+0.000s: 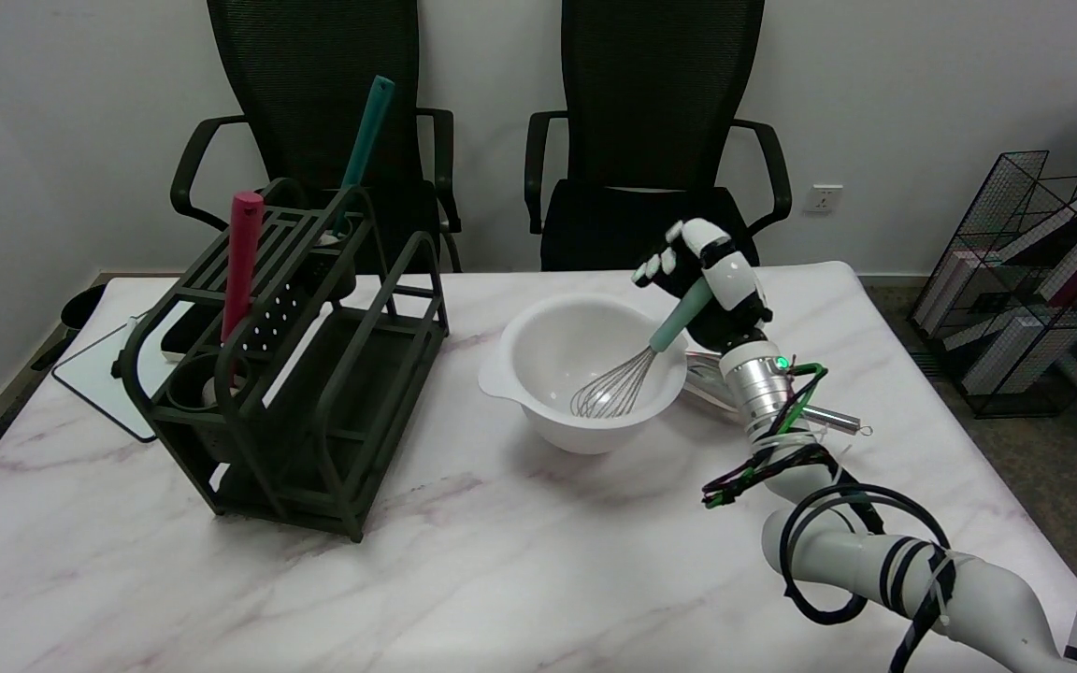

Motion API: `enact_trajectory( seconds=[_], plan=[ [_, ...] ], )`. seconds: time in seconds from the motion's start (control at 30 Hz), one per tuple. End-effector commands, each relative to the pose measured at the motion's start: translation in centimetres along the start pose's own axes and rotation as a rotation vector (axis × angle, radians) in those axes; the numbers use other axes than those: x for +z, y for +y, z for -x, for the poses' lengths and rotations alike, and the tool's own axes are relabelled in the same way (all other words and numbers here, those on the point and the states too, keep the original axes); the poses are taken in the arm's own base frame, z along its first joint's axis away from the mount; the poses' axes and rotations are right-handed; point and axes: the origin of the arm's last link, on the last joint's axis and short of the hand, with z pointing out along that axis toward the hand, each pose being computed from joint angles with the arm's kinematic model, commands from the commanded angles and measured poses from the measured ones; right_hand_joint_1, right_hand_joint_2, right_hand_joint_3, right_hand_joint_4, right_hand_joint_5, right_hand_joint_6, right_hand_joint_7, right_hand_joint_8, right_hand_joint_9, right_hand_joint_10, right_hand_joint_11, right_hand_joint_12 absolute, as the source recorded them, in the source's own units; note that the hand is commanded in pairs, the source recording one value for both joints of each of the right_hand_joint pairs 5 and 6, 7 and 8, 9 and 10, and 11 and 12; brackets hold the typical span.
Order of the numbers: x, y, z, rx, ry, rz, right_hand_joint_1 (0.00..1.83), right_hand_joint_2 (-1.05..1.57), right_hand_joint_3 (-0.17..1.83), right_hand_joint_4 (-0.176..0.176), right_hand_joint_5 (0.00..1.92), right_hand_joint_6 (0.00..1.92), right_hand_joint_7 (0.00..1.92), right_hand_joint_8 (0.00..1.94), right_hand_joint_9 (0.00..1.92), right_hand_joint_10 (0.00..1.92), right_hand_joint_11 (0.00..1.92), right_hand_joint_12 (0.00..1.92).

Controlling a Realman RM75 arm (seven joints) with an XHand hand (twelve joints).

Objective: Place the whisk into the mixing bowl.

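The wire whisk with a teal handle [637, 363] leans in the white plastic mixing bowl [585, 372] near the marble table's [464, 570] far edge, its handle against the right hand's [709, 294] palm, the spread fingers [653, 266] above it.

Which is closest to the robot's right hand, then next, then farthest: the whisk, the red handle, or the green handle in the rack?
1. whisk, right at the right hand, in the bowl.
2. green handle, at the rack's back.
3. red handle, farther left, at the rack's front.

Two black mesh office chairs [660, 121] stand against a white wall [922, 84] behind the marble-topped table [501, 561].
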Motion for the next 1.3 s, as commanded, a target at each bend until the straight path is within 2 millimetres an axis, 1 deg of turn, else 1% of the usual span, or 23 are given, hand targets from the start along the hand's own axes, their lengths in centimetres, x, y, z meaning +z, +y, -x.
enact_trajectory(
  seconds=[0.03, 0.13, 0.3, 0.37, 0.43, 0.5, 0.57, 0.6, 0.73, 0.8, 0.87, 0.97, 1.1, 1.23, 1.3],
  plan=[
    [0.1, -0.7, -0.4, -0.004, 0.014, -0.048, 0.97, 0.62, 1.4, 0.0, 0.67, 0.67, 1.14, 1.14, 0.83, 0.83, 0.97, 0.97],
    [0.3, -1.4, -0.6, -0.007, 0.021, -0.086, 0.96, 0.6, 1.37, 0.0, 0.57, 0.57, 1.03, 1.03, 0.7, 0.7, 0.83, 0.83],
    [0.4, -2.5, -1.1, -0.009, 0.033, -0.137, 0.95, 0.57, 1.37, 0.0, 0.54, 0.54, 0.94, 0.94, 0.6, 0.6, 0.66, 0.66],
    [0.4, -2.7, -1.2, -0.009, 0.038, -0.151, 0.94, 0.53, 1.39, 0.0, 0.54, 0.54, 0.87, 0.87, 0.57, 0.57, 0.5, 0.5],
    [0.3, -3.0, -1.3, -0.012, 0.041, -0.165, 0.94, 0.51, 1.39, 0.0, 0.53, 0.53, 0.82, 0.82, 0.55, 0.55, 0.39, 0.39],
    [0.2, -3.4, -1.6, -0.019, 0.049, -0.187, 0.93, 0.48, 1.4, 0.0, 0.51, 0.51, 0.68, 0.68, 0.48, 0.48, 0.27, 0.27],
    [0.1, -3.7, -2.0, -0.021, 0.063, -0.202, 0.93, 0.45, 1.4, 0.0, 0.51, 0.51, 0.48, 0.48, 0.32, 0.32, 0.1, 0.1],
    [0.0, -3.9, -2.3, -0.021, 0.073, -0.211, 0.93, 0.44, 1.39, 0.0, 0.51, 0.51, 0.42, 0.42, 0.27, 0.27, 0.06, 0.06],
    [-0.8, -4.4, -3.5, -0.03, 0.109, -0.229, 0.91, 0.37, 1.34, 0.0, 0.47, 0.47, 0.31, 0.31, 0.18, 0.18, 0.03, 0.03],
    [-1.5, -4.6, -4.5, -0.039, 0.136, -0.236, 0.91, 0.31, 1.32, 0.0, 0.43, 0.43, 0.29, 0.29, 0.16, 0.16, 0.02, 0.02],
    [-2.2, -4.9, -5.4, -0.047, 0.166, -0.248, 0.87, 0.27, 1.26, 0.0, 0.37, 0.37, 0.27, 0.27, 0.14, 0.14, 0.01, 0.01],
    [-3.6, -5.4, -6.5, -0.063, 0.199, -0.277, 0.86, 0.29, 1.16, 0.0, 0.33, 0.33, 0.25, 0.25, 0.09, 0.09, 0.0, 0.0],
    [-5.6, -6.3, -7.8, -0.07, 0.256, -0.342, 0.85, 0.32, 1.1, 0.0, 0.29, 0.29, 0.2, 0.2, 0.0, 0.0, 0.0, 0.0],
    [-7.5, -7.6, -9.3, -0.12, 0.316, -0.403, 0.84, 0.36, 1.05, 0.0, 0.27, 0.27, 0.18, 0.18, 0.0, 0.0, 0.0, 0.0],
    [-8.8, -8.1, -10.0, -0.166, 0.345, -0.421, 0.84, 0.38, 1.04, 0.0, 0.27, 0.27, 0.18, 0.18, 0.0, 0.0, 0.0, 0.0]
  ],
)
